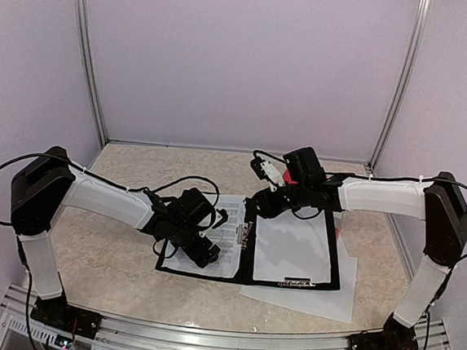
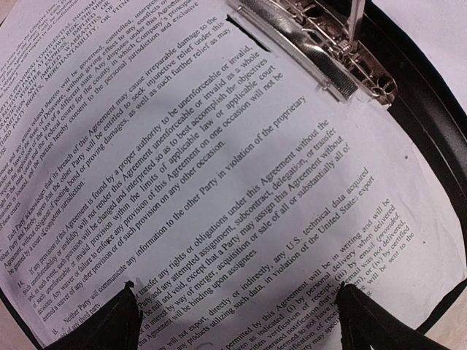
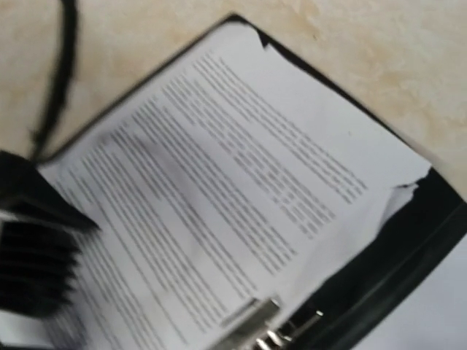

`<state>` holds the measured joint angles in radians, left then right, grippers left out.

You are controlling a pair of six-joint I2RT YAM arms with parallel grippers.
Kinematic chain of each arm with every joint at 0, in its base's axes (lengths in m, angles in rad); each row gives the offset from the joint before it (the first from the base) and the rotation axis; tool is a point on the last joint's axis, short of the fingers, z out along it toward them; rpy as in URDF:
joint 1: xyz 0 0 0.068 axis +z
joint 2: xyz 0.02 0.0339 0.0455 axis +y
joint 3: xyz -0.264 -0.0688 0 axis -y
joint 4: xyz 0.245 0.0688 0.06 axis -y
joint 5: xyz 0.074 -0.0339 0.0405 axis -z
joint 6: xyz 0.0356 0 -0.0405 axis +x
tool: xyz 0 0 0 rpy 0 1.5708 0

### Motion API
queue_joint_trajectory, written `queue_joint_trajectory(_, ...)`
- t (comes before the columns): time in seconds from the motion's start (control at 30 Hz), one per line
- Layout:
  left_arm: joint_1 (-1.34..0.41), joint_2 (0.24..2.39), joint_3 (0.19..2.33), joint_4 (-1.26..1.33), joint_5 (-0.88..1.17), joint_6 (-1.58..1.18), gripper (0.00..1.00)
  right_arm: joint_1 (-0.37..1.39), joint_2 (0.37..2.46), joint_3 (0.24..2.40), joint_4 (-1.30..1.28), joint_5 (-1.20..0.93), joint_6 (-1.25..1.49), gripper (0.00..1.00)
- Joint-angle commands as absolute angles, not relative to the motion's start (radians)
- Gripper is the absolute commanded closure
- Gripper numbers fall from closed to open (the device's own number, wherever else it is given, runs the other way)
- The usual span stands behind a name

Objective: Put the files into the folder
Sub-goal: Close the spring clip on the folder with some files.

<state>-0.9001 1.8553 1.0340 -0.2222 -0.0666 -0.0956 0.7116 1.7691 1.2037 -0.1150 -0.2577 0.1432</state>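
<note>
Left wrist view: left gripper (image 2: 248,324) at bottom of frame, jaws wide apart, gripping nothing, fingertips (image 2: 120,321) over the printed white paper sheet (image 2: 219,168) lying in the open black folder (image 2: 434,160). Top view, centre: right gripper (image 1: 257,203) at the folder's spine; its opening cannot be told.

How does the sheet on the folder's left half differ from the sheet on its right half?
The left sheet shows dense black print; the right sheet shows a blank side. The left fingers sit over the left sheet, hiding part; the right sheet lies mostly uncovered. Both are white, inside the open black folder.
</note>
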Motion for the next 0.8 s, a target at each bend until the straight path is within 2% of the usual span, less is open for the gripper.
queue_joint_trajectory(0.0, -0.904, 1.91, 1.021, -0.315, -0.054, -0.089, 0.1, 0.683, 1.849, 1.272, -0.273, -0.323, -0.004, 0.61)
queue_joint_trajectory(0.3, -0.904, 1.909, 1.021, -0.319, -0.056, -0.089, 0.1, 0.643, 1.92, 1.346, -0.359, -0.434, -0.121, 0.64)
queue_joint_trajectory(0.77, -0.904, 1.909, 1.025, -0.329, -0.057, -0.089, 0.1, 0.621, 1.995, 1.382, -0.368, -0.5, -0.15, 0.69)
